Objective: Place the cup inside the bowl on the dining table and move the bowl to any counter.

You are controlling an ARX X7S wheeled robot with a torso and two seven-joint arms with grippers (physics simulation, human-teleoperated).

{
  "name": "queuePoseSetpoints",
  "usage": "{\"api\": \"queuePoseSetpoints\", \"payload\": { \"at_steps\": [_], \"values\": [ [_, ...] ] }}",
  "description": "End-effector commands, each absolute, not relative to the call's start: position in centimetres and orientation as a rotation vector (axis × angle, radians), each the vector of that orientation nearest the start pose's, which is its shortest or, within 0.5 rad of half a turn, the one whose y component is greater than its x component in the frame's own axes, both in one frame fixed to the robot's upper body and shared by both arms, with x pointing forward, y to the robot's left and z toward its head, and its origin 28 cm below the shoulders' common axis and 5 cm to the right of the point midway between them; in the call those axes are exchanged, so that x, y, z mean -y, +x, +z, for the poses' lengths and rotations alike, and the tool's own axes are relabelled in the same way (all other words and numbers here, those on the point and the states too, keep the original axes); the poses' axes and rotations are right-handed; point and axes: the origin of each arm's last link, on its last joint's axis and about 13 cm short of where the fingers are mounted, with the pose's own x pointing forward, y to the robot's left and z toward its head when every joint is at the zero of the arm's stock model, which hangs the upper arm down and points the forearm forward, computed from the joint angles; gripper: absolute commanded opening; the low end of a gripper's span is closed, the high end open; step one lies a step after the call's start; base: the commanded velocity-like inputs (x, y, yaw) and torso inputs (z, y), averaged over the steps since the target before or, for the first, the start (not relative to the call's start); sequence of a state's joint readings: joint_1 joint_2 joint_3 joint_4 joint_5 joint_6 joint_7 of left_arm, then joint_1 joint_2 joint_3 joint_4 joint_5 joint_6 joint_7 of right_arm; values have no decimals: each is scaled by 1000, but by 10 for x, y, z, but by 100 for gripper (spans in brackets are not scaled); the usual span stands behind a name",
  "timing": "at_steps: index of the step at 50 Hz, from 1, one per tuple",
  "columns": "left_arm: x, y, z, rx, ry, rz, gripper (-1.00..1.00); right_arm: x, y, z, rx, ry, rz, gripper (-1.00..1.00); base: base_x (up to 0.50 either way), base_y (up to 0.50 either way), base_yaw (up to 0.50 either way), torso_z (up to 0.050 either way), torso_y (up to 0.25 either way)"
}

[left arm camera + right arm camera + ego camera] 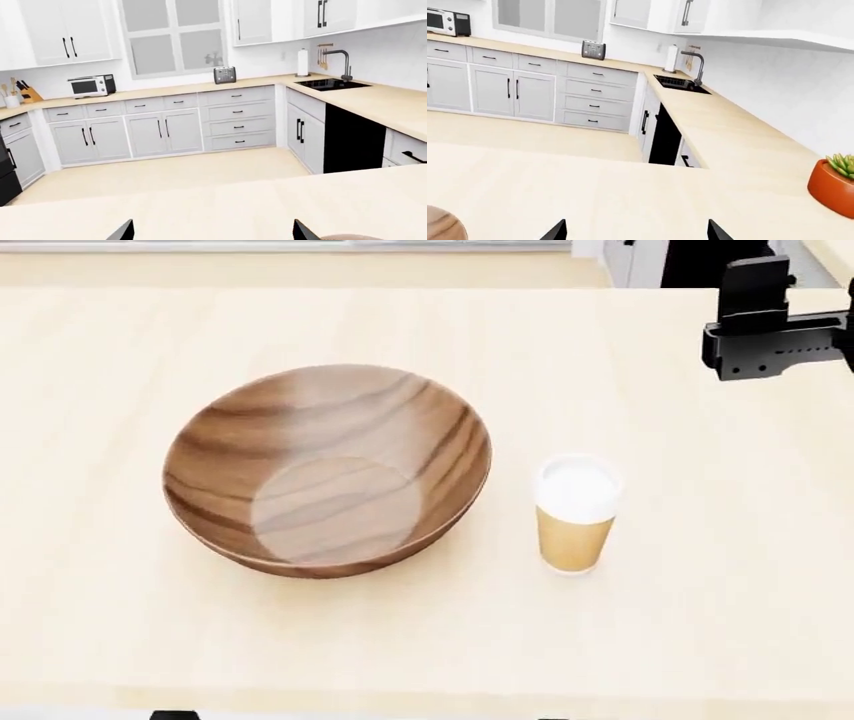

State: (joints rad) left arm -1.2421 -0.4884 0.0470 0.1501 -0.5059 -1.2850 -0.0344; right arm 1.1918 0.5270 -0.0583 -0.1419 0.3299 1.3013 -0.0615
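On the bench (747, 570), cup (577, 512) stands upright just right of bowl (327, 470). Right hand (635, 231) spread, far off; left hand (212, 234) spread. Risk: a high or glancing grip topples the cup.

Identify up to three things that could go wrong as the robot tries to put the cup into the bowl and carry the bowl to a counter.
1. The cup is tall, narrow and lidded, standing close to the bowl; a grazing approach could tip it.
2. The bowl is wide and shallow, so a one-sided rim grip might tilt it and spill the cup out.
3. The potted plant sits on the counter; a careless set-down could knock it.
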Motion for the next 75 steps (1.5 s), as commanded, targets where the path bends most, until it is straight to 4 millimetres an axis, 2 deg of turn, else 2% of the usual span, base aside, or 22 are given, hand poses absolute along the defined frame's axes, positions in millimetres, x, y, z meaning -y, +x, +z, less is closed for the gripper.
{"api": "queuePoseSetpoints", "payload": {
  "at_steps": [1,21,28,37,47,57,61,69,75],
  "values": [
    [-307,304,334,69,82,-28,100,215,302,319,-13,-171,-86,100,305,-3,0,0,0],
    [-307,305,329,59,80,-29,100,212,302,319,-19,-160,-75,100,191,-3,0,0,0],
    [-307,306,321,41,80,-33,100,204,304,303,-82,-157,-19,100,0,0,0,0,0],
    [-308,305,317,27,81,-30,100,189,308,270,-136,-132,57,100,0,0,0,0,0],
    [-301,307,315,23,83,-34,100,181,315,252,-166,-144,96,100,0,0,0,0,0],
    [-312,303,315,17,84,-31,100,173,326,236,-204,-162,128,100,0,0,0,0,0],
    [-308,305,312,13,86,-32,100,170,327,234,-210,-163,146,100,0,0,0,0,0],
    [-314,301,312,11,82,-29,100,163,329,225,-233,-171,189,100,0,0,0,0,0],
    [-309,305,310,2,79,-30,100,159,333,221,-240,-170,202,100,0,0,0,0,0]
  ]
}}
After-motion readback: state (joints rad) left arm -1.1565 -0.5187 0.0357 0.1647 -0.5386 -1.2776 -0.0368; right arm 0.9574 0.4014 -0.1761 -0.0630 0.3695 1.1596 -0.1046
